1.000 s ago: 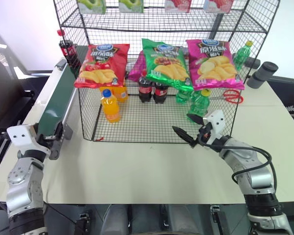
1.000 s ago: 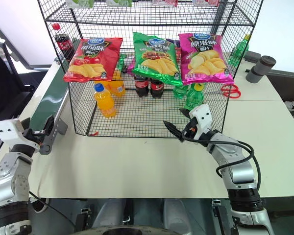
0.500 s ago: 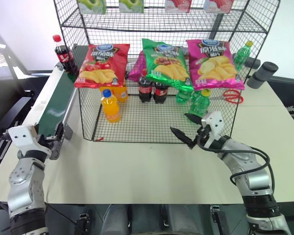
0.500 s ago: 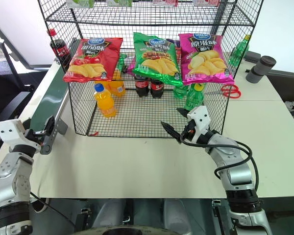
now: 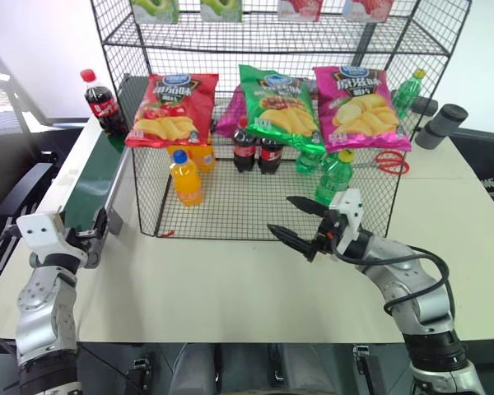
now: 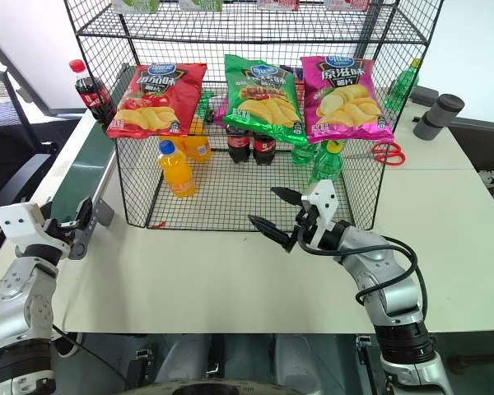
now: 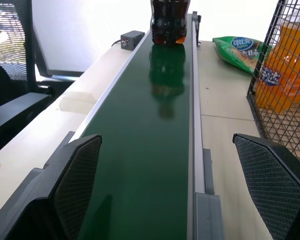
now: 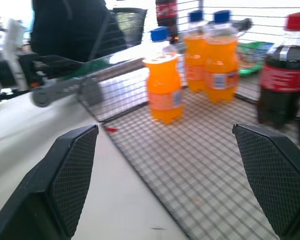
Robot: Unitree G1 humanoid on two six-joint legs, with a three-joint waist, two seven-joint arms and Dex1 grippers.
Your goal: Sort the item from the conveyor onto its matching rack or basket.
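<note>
On the conveyor [image 5: 89, 185] stands the cola bottle [image 5: 100, 104] — both pincers spread, empty.

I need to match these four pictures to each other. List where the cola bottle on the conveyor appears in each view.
Left eye view: cola bottle upright at the conveyor's far end, upper left.
Right eye view: upper left too, beside the red chip bag.
Left wrist view: top centre, only its lower body, reflected in the belt.
Right wrist view: partly visible at the top edge, behind the wire basket.
Shared landmark: the green conveyor belt.
</note>
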